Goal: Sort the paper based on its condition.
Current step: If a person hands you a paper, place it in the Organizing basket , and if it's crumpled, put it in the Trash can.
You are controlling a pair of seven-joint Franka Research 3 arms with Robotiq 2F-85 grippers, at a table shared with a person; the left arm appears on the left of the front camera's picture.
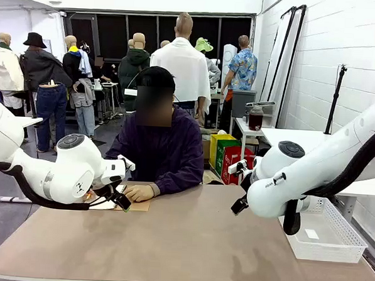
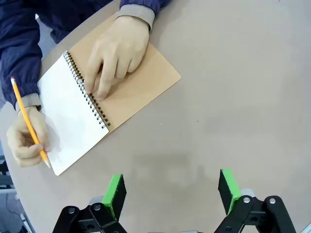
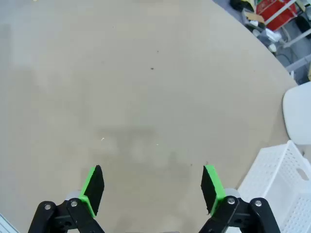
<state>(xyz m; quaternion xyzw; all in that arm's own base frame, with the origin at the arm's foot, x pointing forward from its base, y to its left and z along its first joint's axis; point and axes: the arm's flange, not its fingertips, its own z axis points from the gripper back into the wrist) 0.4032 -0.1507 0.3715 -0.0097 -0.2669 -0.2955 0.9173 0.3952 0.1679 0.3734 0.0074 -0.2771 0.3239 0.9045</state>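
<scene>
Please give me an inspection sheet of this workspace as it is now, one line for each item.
Surface: tan table, smooth, few small specks.
Job's things: white page, flat, bound in an open spiral notebook; a hand on its cover, a pencil over the page.
Clutter: white basket at the table's right edge.
End effectors: left end effector open, holding nothing; right end effector likewise.
Cables: black cable along each arm.
Surroundings: person seated opposite; white brick wall.
</scene>
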